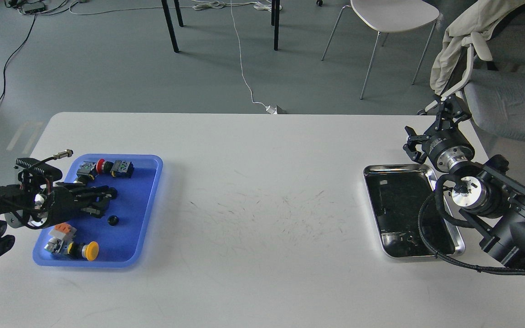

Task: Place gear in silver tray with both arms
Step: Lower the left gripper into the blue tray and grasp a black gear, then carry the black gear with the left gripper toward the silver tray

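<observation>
White table [262, 182] fills the middle and lower frame; surface shows fine dark scuff marks near centre. Blue plastic tray [151, 191] lies flat on it at left of frame, long side running toward the far edge. Silver tray [372, 200] lies flat at right of frame, same orientation. The two trays are well apart, with bare tabletop between them.

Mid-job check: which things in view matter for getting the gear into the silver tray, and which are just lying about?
Job:
silver tray
blue tray of parts
small black gear
left end effector
right end effector

Lying about:
yellow push button
red push button
white chair
floor cables
</observation>
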You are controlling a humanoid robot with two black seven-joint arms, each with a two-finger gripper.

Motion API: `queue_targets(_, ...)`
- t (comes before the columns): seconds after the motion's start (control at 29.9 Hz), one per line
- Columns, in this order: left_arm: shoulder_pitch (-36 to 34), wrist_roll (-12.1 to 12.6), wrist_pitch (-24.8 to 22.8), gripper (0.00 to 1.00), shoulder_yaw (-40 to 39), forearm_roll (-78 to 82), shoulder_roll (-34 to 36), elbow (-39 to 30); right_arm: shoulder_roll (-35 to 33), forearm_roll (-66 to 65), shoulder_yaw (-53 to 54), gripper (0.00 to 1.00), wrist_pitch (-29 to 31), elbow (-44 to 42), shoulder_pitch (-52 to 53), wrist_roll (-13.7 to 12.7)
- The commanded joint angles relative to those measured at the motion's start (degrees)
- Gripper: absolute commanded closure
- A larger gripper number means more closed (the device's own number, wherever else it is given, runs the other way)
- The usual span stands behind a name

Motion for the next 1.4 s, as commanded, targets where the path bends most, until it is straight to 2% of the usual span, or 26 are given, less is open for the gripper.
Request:
queue_targets(0.0,-0.24,0.02,-0.19,0.89,0.16,-0.44,0.50,-0.35,0.11,0.00,0.00,0.01,0.18,-1.22,-0.17,0.00)
queue_targets(0.37,-1.03,0.02,-0.63,0.92,-0.02,-0.71,4.01,-1.23,0.29,0.00,-0.08,0.01,0.35,-2.02,-0.52,0.00)
queue_targets(0.64,-4.20,0.02,-2.56,0.92,-0.63,-6.32,8.22,-5.18,0.38,0.00,-0.17,0.01,0.62,-3.42,-0.52,0.00)
queue_targets(0.84,-7.10,0.02,-5.46,0.92,-0.98,-10.11,11.66,-11.06,0.47,0.00,-2.45,0.01,0.62,-3.69,-0.35,0.00)
queue_targets(1.04,-7.45,0.02,-6.87,0.92,-1.07,-10.91,18.86,-25.82,0.47,0.00,-2.54,0.01,0.70,-3.69,-0.35,0.09)
queue_targets(1.14,-7.71,0.02,-6.69,0.92,-1.34,-10.82,18.87,-27.94,0.47,0.00,-2.63,0.01,0.70,-3.69,-0.43,0.09)
queue_targets(1.24,-8.50,0.02,-6.43,0.92,-1.51,-10.03,19.57,-34.08,0.47,0.00,-2.63,0.01,0.70,-3.69,-0.43,0.09)
queue_targets(1.37,-10.00,0.02,-6.34,0.91,-1.69,-9.85,18.69,-36.90,0.47,0.00,-2.72,0.01,0.70,-3.77,-0.52,0.09)
